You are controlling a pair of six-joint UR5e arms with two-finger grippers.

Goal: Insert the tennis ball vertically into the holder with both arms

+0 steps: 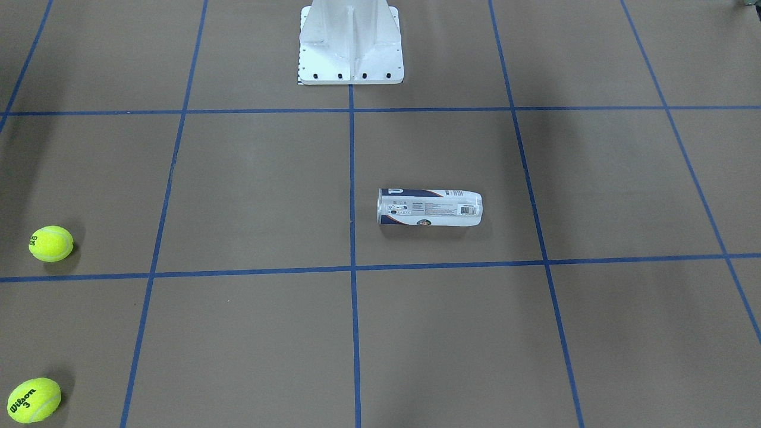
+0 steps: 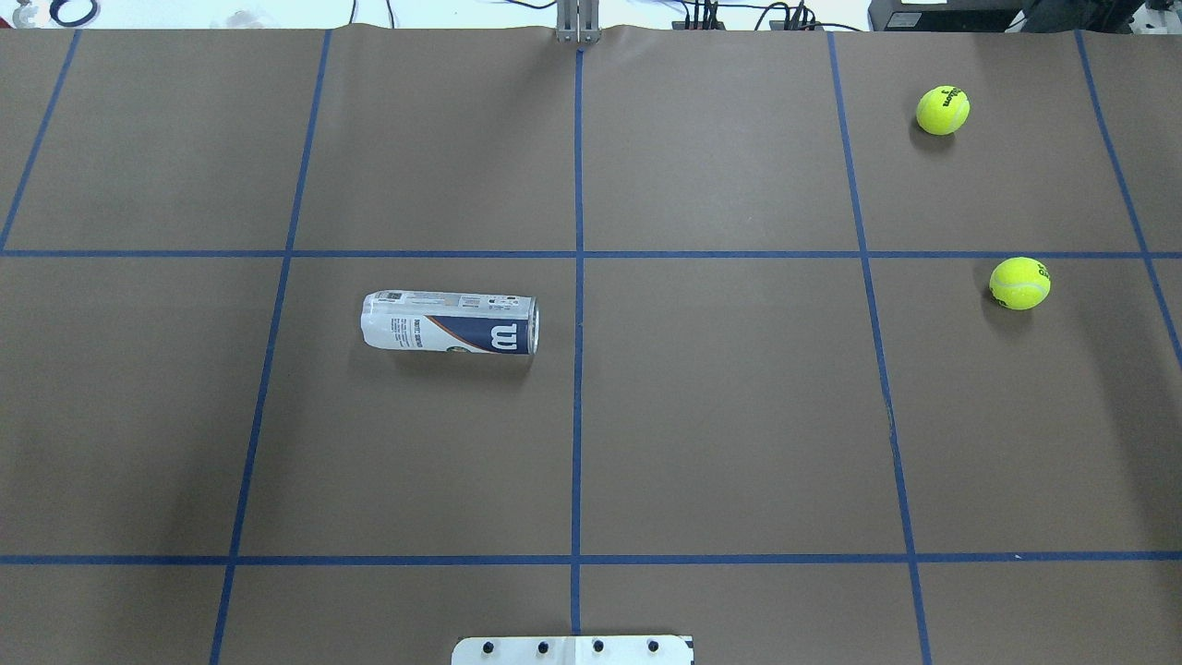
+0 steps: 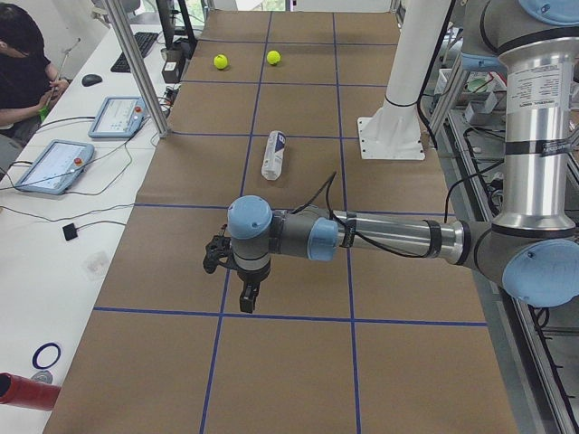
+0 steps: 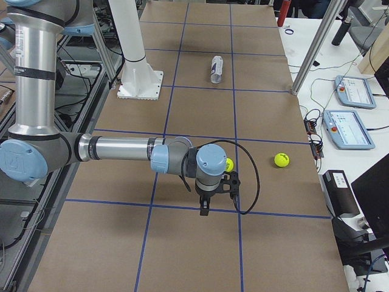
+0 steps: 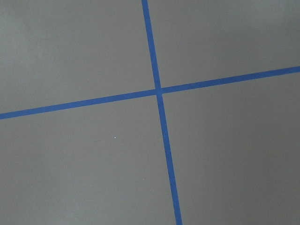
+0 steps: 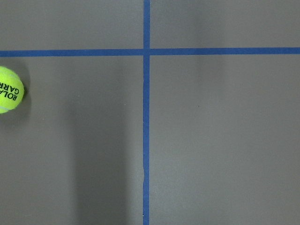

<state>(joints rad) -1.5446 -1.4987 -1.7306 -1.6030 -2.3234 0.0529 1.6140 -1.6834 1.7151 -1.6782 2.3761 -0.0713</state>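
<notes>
Overhead exterior: holder (image 2: 450, 322) lies on its side in the robot's left half, long axis across the table, one end just beside the centre tape line (image 2: 578, 416). Left gripper (image 3: 246, 300) is nearer it. Right gripper (image 4: 205, 208) hangs by a tennis ball (image 2: 1019, 283), well apart from the holder. Fingers show only in side views, so can't tell if they're open or closed.

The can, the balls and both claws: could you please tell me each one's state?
Can: lying on its side.
Far ball: loose, not in the can.
Near ball: loose, not in the can.
Left claw: hangs empty, opening unclear.
Right claw: hangs empty, opening unclear.
</notes>
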